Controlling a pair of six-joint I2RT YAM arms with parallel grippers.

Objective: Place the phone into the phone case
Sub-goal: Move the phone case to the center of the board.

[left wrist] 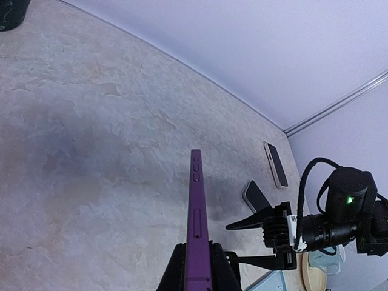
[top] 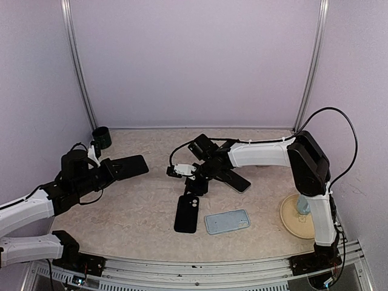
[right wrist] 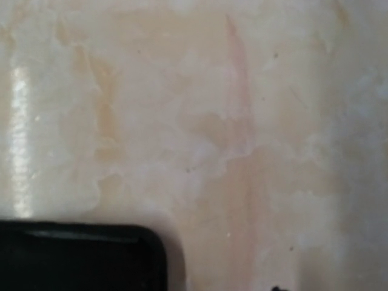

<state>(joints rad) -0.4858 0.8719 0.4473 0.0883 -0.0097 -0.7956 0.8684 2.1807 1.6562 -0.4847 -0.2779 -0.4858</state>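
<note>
Pinching the phone (left wrist: 195,212) by its near end with the left jaws (left wrist: 197,270), pressed together on it. From the left wrist, seeing it edge-on: purple, side buttons facing the camera. Holding it clear of the desk (top: 133,212) at the left side, lying flat and pointing toward the middle in the top view. Keeping it well apart from the right jaws (left wrist: 250,242), spread in the left wrist view with nothing showing between the fingers. Hanging those over the far end of a black slab (top: 187,213) with a camera cutout; cannot tell whether case or handset, nor whether touching. In the right wrist view, only a black rounded corner at lower left over bare desk. Just right of the slab, lying flat, a blue case (top: 227,221). Under the right arm, another dark handset (top: 236,180).
</note>
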